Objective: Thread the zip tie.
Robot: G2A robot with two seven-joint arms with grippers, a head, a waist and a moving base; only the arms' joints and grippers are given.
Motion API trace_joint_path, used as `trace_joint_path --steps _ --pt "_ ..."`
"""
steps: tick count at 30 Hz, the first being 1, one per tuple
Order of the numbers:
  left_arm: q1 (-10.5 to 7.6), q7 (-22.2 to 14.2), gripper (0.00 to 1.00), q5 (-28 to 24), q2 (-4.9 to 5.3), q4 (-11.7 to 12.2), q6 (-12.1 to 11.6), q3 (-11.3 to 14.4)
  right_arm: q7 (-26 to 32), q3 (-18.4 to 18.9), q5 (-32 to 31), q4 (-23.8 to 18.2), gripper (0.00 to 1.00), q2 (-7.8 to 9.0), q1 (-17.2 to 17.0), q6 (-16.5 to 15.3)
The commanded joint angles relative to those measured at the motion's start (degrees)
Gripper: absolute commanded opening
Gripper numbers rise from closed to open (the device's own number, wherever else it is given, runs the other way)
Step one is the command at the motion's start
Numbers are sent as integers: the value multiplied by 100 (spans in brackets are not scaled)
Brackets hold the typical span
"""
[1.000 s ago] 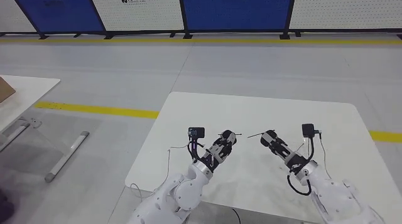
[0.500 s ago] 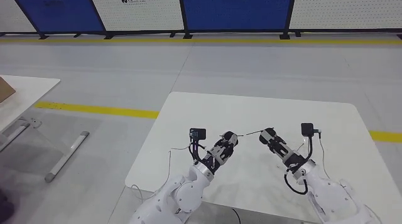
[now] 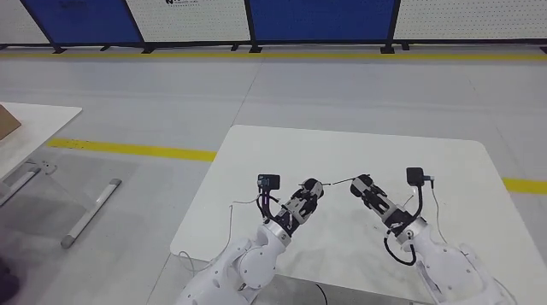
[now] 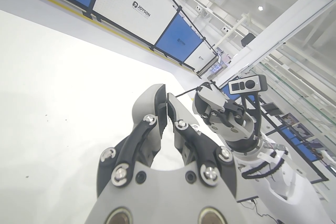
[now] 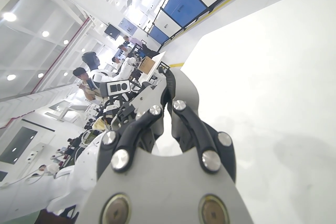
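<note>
Two thin black zip ties nearly meet in the short gap between my two grippers, held a little above the white table [image 3: 342, 147]. My left gripper [image 3: 314, 187] is shut, and one zip tie sticks out a little from its fingertips [image 4: 161, 93]. My right gripper [image 3: 361, 183] is shut on the other zip tie. In the left wrist view a zip tie [image 4: 187, 92] runs from my right gripper toward the left gripper [image 4: 166, 96]. In the right wrist view a small black piece shows at the tip of my shut right gripper [image 5: 163, 72].
Both arms hang over the near half of the table, whose surface [image 4: 52, 64] lies bare around them. Its near edge [image 3: 256, 258] lies just behind the arms. Blue and white partition panels [image 3: 320, 2] stand across the floor beyond.
My right gripper has shifted slightly left toward the left gripper, narrowing the gap so its zip tie now nearly meets the left one. The left gripper has hardly moved.
</note>
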Motion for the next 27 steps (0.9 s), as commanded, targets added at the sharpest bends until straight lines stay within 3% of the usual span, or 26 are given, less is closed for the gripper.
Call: trace_joint_path --steps 1,27 --pt "6 -6 0 -5 -1 -1 -15 -9 8 0 -20 4 0 -7 6 29" --pt "9 -26 0 -29 -8 -9 -42 -36 22 6 -48 7 0 -87 27 152"
